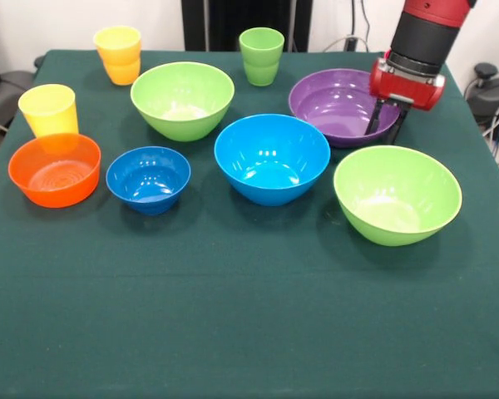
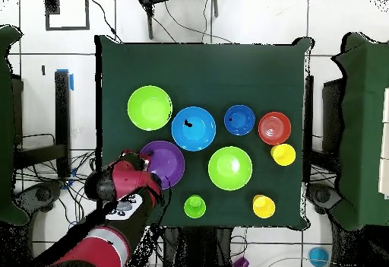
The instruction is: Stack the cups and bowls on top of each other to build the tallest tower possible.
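All the bowls stand apart, open side up, with no tower. The wide purple bowl (image 1: 337, 104) (image 2: 164, 164) is at the back right of the front view. My gripper (image 1: 386, 126) (image 2: 145, 160) is open and straddles its right rim, one finger inside and one outside. The large blue bowl (image 1: 271, 158) sits mid-table. Light green bowls stand at the back (image 1: 182, 100) and front right (image 1: 397, 194). The small blue bowl (image 1: 148, 178) and orange bowl (image 1: 54, 169) are at the left. A yellow cup (image 1: 47, 110), an orange-yellow one (image 1: 117, 54) and a green cup (image 1: 261, 56) stand behind.
The dark green table (image 1: 233, 316) has open cloth along its near half in the front view. Cables and floor tiles lie beyond the table edges in the overhead view.
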Available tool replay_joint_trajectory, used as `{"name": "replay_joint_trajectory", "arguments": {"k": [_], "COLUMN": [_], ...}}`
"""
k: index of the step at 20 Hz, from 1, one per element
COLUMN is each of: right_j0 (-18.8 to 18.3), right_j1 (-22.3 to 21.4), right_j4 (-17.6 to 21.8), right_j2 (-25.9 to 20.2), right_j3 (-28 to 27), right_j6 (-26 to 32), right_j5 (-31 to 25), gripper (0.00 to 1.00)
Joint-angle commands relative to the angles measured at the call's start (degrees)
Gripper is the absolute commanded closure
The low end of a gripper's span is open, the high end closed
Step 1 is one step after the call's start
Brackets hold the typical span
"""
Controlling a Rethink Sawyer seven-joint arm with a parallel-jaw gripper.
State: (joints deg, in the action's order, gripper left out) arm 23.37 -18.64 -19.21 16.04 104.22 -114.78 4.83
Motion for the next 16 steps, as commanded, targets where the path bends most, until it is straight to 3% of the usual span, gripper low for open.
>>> {"name": "replay_joint_trajectory", "arguments": {"k": [1, 16], "right_j0": [-1.41, -1.89], "right_j1": [1.18, -0.38], "right_j4": [-0.80, -0.21], "right_j2": [-5.50, -5.57], "right_j3": [-3.75, -3.35], "right_j6": [-9.10, -8.39], "right_j5": [0.18, -1.19], "gripper": [1.00, 1.00]}}
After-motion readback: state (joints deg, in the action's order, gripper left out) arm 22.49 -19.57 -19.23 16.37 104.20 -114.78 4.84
